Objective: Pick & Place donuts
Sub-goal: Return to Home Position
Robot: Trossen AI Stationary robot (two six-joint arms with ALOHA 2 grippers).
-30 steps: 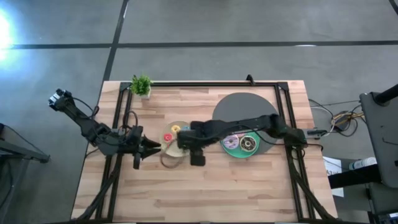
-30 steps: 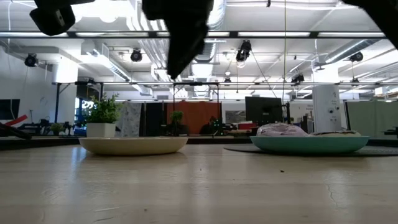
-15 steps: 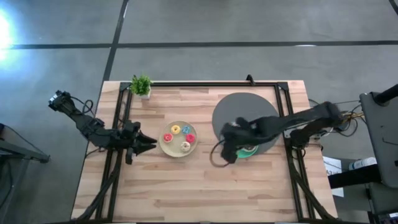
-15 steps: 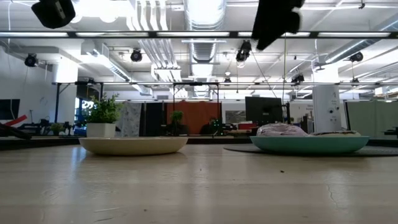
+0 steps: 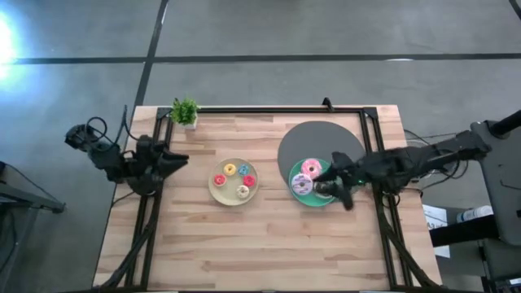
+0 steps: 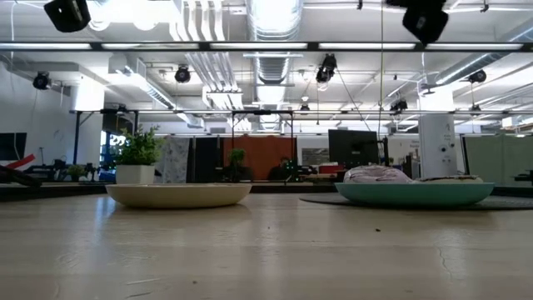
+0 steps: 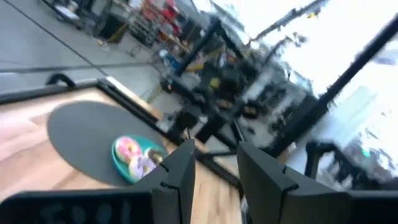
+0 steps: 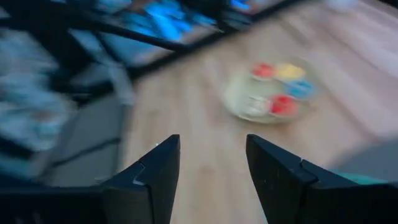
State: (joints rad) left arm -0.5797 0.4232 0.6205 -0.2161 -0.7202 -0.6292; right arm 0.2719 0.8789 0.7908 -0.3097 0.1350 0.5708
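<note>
Jaws parted with nothing between them: that is my right gripper (image 5: 332,181), hanging over the teal plate (image 5: 308,202) toward the three o'clock side of the table (image 5: 269,244). The three larger donuts lie on that plate, right under me. The pink donut (image 5: 311,168) is at the plate's twelve, the white-lilac donut (image 5: 301,185) at about eight, and the chocolate donut (image 5: 324,189) at about five, partly covered from above by my own fingers.

My left gripper (image 5: 172,159) sits at the table's nine o'clock edge, its jaws also apart and empty, well apart from every donut.

The minis lie on the cream plate (image 5: 224,195) near the table's middle, between my two grippers. On it the yellow donut (image 5: 230,169) is at eleven, the blue donut (image 5: 242,169) at one and the red donut (image 5: 220,180) at nine. A reddish donut (image 5: 249,181) is at three — perhaps orange, I cannot tell — and a small white donut (image 5: 242,191) is at five.

From table height the cream rim hides the minis, and a lilac hump and a brown one show above the teal rim.
</note>
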